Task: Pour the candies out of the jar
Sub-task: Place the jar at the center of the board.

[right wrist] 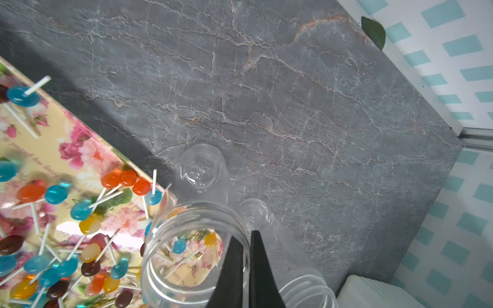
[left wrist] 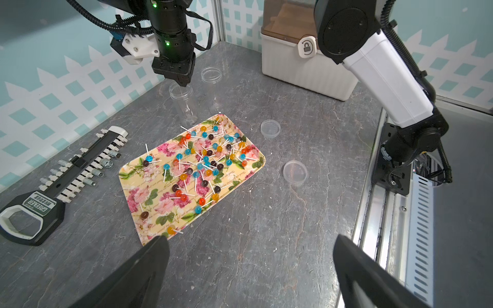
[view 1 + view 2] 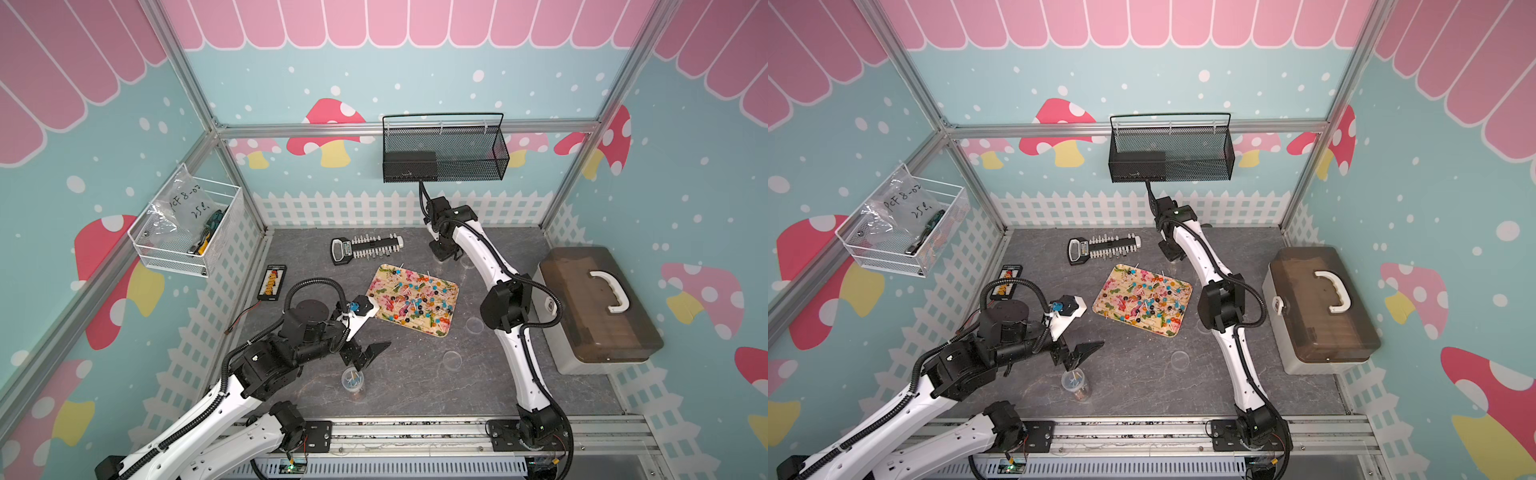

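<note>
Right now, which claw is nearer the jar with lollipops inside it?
Left. The left claw hangs open right by that jar; the right claw is beyond the tray, shut on an empty jar.

The walls (image 3: 415, 83) around me are light blue with white dots, big red mushrooms (image 3: 328, 110), a white fence (image 3: 353, 208) painted low down and pink curvy shapes (image 3: 374, 25) along the top. Shiny silver bars (image 3: 270, 131) run along the edges, and the floor (image 3: 407, 374) is flat dark grey stone with thin pale lines. A black mesh basket (image 3: 469, 149) hangs on the back wall and a white wire basket (image 3: 226, 232) hangs on a side wall.
</note>
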### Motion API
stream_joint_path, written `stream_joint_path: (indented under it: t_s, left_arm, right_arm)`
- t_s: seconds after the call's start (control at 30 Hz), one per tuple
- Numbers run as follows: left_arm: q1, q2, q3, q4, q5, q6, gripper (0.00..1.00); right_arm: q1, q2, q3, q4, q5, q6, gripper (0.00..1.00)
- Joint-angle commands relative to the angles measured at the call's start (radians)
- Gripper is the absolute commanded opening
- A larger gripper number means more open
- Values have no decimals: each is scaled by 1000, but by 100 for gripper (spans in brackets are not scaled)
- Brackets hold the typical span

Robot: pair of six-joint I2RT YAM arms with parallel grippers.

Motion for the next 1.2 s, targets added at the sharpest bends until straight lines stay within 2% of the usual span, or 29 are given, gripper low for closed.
stream_joint_path:
  t_s: [0.0,0.33,0.6,0.7,0.83,0.9,0.97,1.07,1.17]
  left_arm:
    - [2,-3,-7,11,19,-23,99]
    - [2,-10,-8,12,19,-26,99]
    - [2,-15,-12,24,-3,-49,99]
    - [2,-24,-5,35,-38,-83,99]
    - [4,-42,-4,69,-171,-186,99]
    - [4,-52,-10,87,-218,-249,99]
    - [7,-65,-23,109,-260,-316,99]
    - [36,-80,-50,116,-327,-441,99]
    - [114,-96,-91,121,-301,-568,99]
  right_arm:
    - [-8,16,26,-21,-11,-7,0]
    - [-10,-14,21,-9,5,-2,17]
    - [-20,-92,24,-4,30,-8,21]
    - [-20,-150,24,-1,22,-13,21]
    - [-9,-264,-18,4,-39,-16,21]
    - [17,-355,-115,47,-57,-26,21]
    - [49,-477,-289,149,-82,-30,22]
    - [73,-693,-624,382,-266,4,21]
    - [96,-864,-917,604,-438,62,18]
